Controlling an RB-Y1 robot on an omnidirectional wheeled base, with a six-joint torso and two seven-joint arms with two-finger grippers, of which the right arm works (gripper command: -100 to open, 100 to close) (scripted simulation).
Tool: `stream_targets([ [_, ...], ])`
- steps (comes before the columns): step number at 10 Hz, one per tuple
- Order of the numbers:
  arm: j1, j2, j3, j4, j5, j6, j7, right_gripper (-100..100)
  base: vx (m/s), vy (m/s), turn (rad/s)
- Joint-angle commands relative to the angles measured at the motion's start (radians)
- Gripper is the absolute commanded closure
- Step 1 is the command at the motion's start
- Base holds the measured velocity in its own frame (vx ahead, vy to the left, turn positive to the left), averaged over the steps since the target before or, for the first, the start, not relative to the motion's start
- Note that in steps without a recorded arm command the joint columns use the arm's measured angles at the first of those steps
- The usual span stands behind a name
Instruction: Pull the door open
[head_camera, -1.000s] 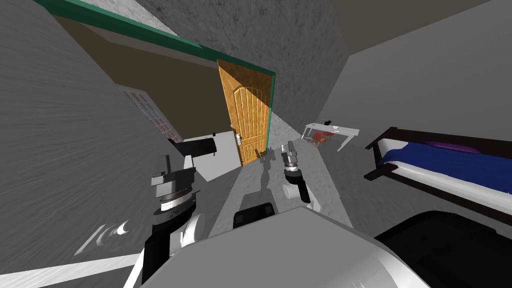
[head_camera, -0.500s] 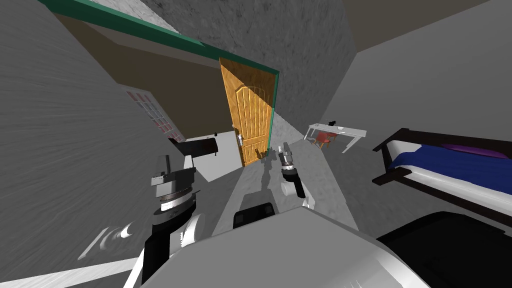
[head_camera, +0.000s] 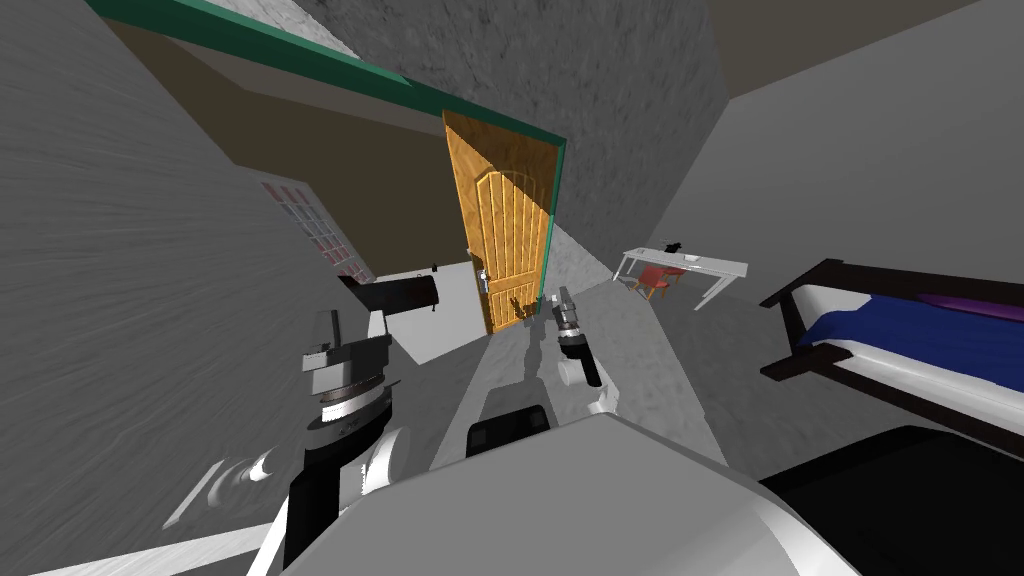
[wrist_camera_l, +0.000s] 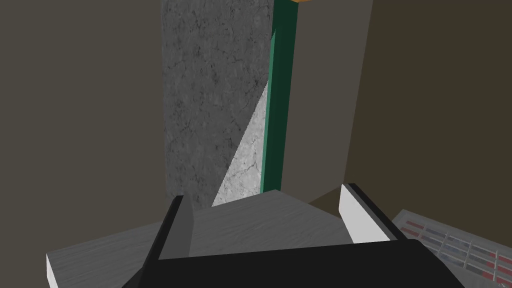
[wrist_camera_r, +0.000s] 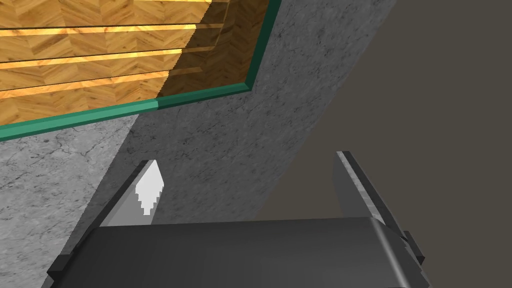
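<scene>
The left gripper (wrist_camera_l: 262, 192) is held up on my left with its fingers spread wide and nothing between them, facing a green door frame (wrist_camera_l: 272, 115) and grey wall. It looks to be idling. Further right, the orange wood door (head_camera: 505, 225) hangs in that frame, already swung partly open, with its pale handle (head_camera: 482, 281) on the free edge. The right gripper (head_camera: 561, 293) is low, just beside the door's frame-side edge, its blades also wide apart and empty. To do this step well, I judge it should carry those open blades across to the handle, close squarely on it, then pull along the door's arc, not straight back. Off to the right stand a white desk (head_camera: 700, 264) and a bed (head_camera: 900, 335). Compared with a second ago, my head has turned, so desk and bed sit further right, and the right gripper has drawn nearer the door.
</scene>
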Motion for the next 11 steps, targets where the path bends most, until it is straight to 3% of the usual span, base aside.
stream_targets([
  [1, -0.036, -0.003, -0.002, 0.050, -0.001, 0.003, -0.002, -100, 0.092, 0.010, 0.076],
  [2, -0.036, -0.003, -0.002, 0.058, -0.001, 0.003, -0.002, -100, 0.066, 0.008, 0.008],
  [4, -0.079, -0.007, -0.005, 0.118, -0.003, 0.007, -0.007, -100, 0.068, 0.016, 0.049],
  [5, -0.079, -0.007, -0.005, 0.129, -0.003, 0.007, -0.007, -100, 0.061, 0.010, 0.023],
  [7, -0.122, -0.011, -0.008, 0.196, -0.006, 0.010, -0.012, -100, 0.071, 0.010, 0.046],
  [8, -0.122, -0.011, -0.008, 0.203, -0.006, 0.010, -0.012, -100, 0.057, 0.008, 0.031],
  [10, -0.168, -0.014, -0.011, 0.266, -0.008, 0.014, -0.017, -100, 0.068, 0.010, 0.054],
  [11, -0.168, -0.014, -0.011, 0.279, -0.008, 0.014, -0.017, -100, 0.065, 0.016, 0.024],
])
